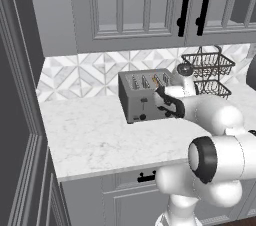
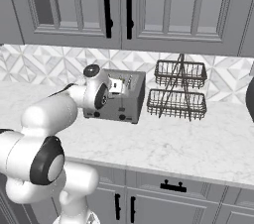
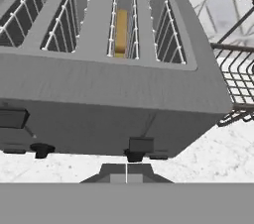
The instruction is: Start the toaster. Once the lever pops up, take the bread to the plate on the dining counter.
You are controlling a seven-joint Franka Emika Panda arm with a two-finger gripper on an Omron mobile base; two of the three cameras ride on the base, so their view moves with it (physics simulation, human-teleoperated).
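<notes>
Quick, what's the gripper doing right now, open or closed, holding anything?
Gripper: closed, holding nothing, fingertips together just below the right lever on the toaster front.

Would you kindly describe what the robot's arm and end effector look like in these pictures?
The arm is built of glossy white, rounded, bulbous links joined by dark black ring-shaped joints. A black band wraps the wrist near the end effector, whose two small fingertips are dark grey and blocky. No loose cables or markings are visible.
</notes>
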